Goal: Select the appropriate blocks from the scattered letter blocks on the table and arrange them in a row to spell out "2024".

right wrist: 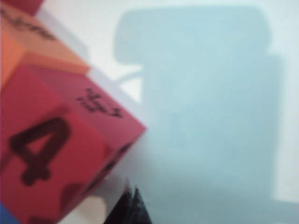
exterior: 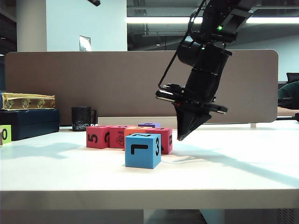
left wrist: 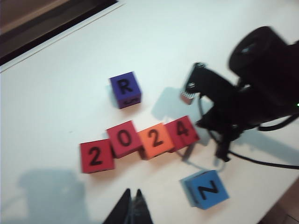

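In the exterior view the blue cube [exterior: 143,150] stands in front of the row and covers most of the orange block [exterior: 138,129]. In the right wrist view the red 4 block [right wrist: 60,149] is blurred and cut by the edge; only the right tool [right wrist: 130,200] tips show, closed together. The left tool [left wrist: 131,207] is likewise cropped.

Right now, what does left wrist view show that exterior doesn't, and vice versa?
Left wrist only: top faces spelling 2024 across the row of blocks, the shut left end effector.
Exterior only: black mug, brown divider panel, side faces like 5.
Both: the blue block, the purple block, the shut right end effector beside the row.
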Controlling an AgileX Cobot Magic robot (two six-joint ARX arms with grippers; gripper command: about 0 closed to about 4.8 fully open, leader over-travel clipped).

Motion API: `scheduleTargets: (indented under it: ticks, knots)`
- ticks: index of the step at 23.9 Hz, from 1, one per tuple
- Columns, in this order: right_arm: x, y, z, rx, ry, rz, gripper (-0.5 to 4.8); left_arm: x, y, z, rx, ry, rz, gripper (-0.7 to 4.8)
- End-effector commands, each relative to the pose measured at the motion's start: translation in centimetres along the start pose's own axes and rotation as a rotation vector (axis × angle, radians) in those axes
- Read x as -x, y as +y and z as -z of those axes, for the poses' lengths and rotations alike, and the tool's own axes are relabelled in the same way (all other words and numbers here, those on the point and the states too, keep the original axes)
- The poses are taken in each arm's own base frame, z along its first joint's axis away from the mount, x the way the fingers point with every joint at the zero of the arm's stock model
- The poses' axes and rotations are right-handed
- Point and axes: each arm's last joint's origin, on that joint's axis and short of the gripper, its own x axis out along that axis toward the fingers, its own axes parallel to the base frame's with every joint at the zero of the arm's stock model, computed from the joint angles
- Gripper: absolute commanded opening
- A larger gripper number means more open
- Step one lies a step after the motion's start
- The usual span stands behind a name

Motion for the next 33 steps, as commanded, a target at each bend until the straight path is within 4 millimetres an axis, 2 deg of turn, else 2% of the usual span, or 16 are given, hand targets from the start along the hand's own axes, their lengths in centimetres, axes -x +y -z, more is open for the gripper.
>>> scheduleTargets:
  ticks: [1,5,9,12,18,20,22,25,30,33]
  knots:
    - [1.7,0.3,-0.6,0.014,-0.062,0.015,-0.03,0.3,0.0,0.0,-0.006,-0.002,-0.041,-0.06]
    - [3.7,1.1,-0.5,0.027,-0.072,-0.027,-0.03,-0.6,0.5,-0.1,-0.029,0.015,-0.080,-0.06]
    - [4.0,1.2,-0.2,0.032,-0.051,-0.024,-0.03,-3.3,1.7,-0.1,-0.014,0.053,-0.081,-0.06]
    - [4.0,1.1,-0.1,0.030,-0.043,-0.015,-0.03,-5.4,4.3,0.5,0.030,0.118,-0.164,-0.06]
    - [4.0,1.0,-0.3,0.030,-0.060,-0.015,-0.03,-6.3,9.7,2.1,0.148,0.126,-0.235,-0.06]
    - [3.7,1.0,-0.3,0.030,-0.062,-0.012,-0.04,-7.2,11.5,2.8,0.190,0.133,-0.252,-0.06]
    - [3.5,0.9,-0.3,0.024,-0.060,-0.009,-0.03,-8.1,12.5,3.3,0.211,0.151,-0.236,-0.06]
    - [2.5,0.7,-0.3,0.005,-0.042,-0.011,-0.03,-10.6,14.0,4.4,0.242,0.193,-0.197,-0.06]
    - [0.8,0.4,-0.1,-0.014,-0.012,-0.008,-0.04,-14.5,14.4,5.2,0.295,0.166,0.019,-0.06]
    - [0.4,0.3,-0.1,-0.016,-0.011,-0.006,-0.03,-16.8,12.5,4.2,0.231,0.124,0.085,-0.06]
